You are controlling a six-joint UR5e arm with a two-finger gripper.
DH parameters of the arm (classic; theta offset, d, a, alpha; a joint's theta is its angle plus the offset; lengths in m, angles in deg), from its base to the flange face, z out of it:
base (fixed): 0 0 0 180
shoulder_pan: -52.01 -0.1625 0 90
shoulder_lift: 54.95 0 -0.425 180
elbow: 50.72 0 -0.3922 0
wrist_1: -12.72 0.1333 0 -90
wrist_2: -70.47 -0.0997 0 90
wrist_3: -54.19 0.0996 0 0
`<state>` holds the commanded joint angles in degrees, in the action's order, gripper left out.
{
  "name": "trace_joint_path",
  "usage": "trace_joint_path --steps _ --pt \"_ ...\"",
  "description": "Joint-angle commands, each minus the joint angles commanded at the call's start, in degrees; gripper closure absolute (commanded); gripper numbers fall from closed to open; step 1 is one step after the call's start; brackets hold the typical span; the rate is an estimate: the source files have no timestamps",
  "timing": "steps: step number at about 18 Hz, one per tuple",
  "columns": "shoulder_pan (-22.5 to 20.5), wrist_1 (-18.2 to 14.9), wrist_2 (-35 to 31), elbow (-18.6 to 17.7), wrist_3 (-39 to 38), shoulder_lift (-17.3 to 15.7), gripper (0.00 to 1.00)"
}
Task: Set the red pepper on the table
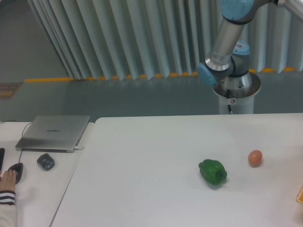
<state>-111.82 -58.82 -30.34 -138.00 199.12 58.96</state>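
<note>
The red pepper is out of view. The large white table [142, 179] fills the lower part of the view. On its right half lies a green bell pepper [212, 172], and a small orange-brown ball [255, 158] rests a little further right. Only the arm's base and lower links [227, 52] show behind the table's far edge; the arm leaves the frame at the top right. The gripper is not in view.
A smaller white desk [42, 189] adjoins on the left, with a closed laptop [53, 133], a small dark object [46, 161] and a mouse under a person's hand [9, 178]. A yellow item's edge [300, 195] shows at the right border.
</note>
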Motion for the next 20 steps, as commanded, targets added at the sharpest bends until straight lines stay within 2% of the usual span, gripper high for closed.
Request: trace_joint_path --steps 8,15,20 --pt "0.8 0.4 -1.6 1.5 -1.8 1.1 0.00" --pt "4.2 0.4 -1.6 3.5 -8.3 2.6 0.00" --pt "4.4 -1.6 -0.9 5.6 -8.8 2.7 0.00"
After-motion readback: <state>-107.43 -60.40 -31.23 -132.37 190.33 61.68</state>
